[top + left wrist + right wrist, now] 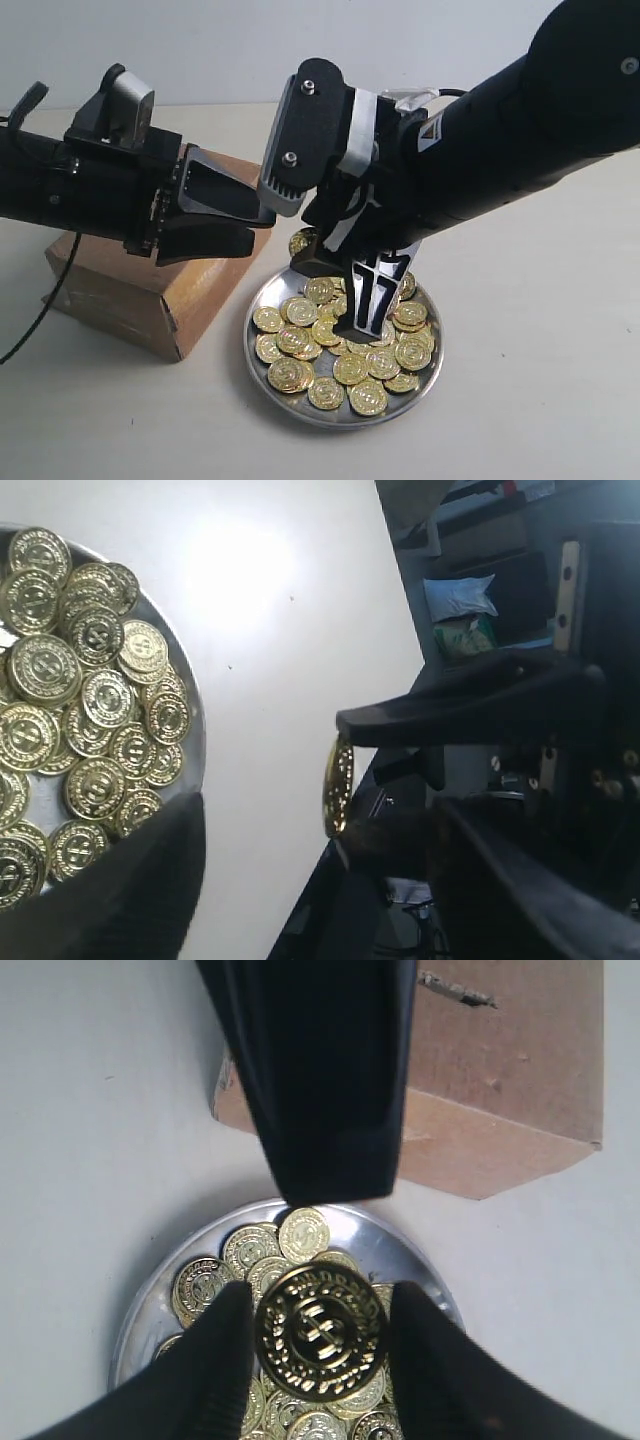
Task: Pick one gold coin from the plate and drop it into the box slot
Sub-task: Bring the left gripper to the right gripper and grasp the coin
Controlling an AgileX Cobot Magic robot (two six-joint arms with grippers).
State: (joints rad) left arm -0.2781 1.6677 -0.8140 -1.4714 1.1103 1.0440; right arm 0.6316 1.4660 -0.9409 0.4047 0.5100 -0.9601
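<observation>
My right gripper (320, 1335) is shut on one gold coin (320, 1332), pinching it by its edges a little above the plate (400, 1240). The left wrist view shows this coin (338, 785) edge-on between two dark fingers. The shiny silver plate (300, 412) holds several more gold coins (290, 372). The brown cardboard box (150, 290) stands left of the plate, and its dark slot (455, 990) shows on top. My left gripper (260, 228) hovers open over the box's end nearest the plate, holding nothing. One of its fingers (330, 1070) hides part of the box.
A black cable (50, 290) trails down past the box's left side. White tabletop (540, 330) surrounds the plate and box. Past the table's edge, the left wrist view shows shelving and bags (460, 600).
</observation>
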